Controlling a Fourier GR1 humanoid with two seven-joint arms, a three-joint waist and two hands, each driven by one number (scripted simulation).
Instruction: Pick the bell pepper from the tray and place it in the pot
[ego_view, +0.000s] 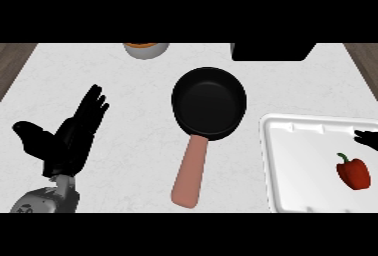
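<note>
2 hands show, unevenly. The left hand (70, 137) is whole at the view's left, its fingers (92, 106) straight, spread and holding nothing. The right hand (367, 138) is only a dark scrap at the right edge, too cut off to tell whether it is open or closed. 1 bowl (145, 49) with something orange inside and 1 black block (272, 51) are clipped at the top, well beyond the left fingers. Right of those fingers lies a round black pan (209, 101), dull and empty, its long pinkish handle (190, 171) pointing to the lower edge. The white tray (303, 165), with a raised rim, runs off the right edge. On it lies the glossy red bell pepper (354, 173), green stem up, just below the right hand and apart from it.
</note>
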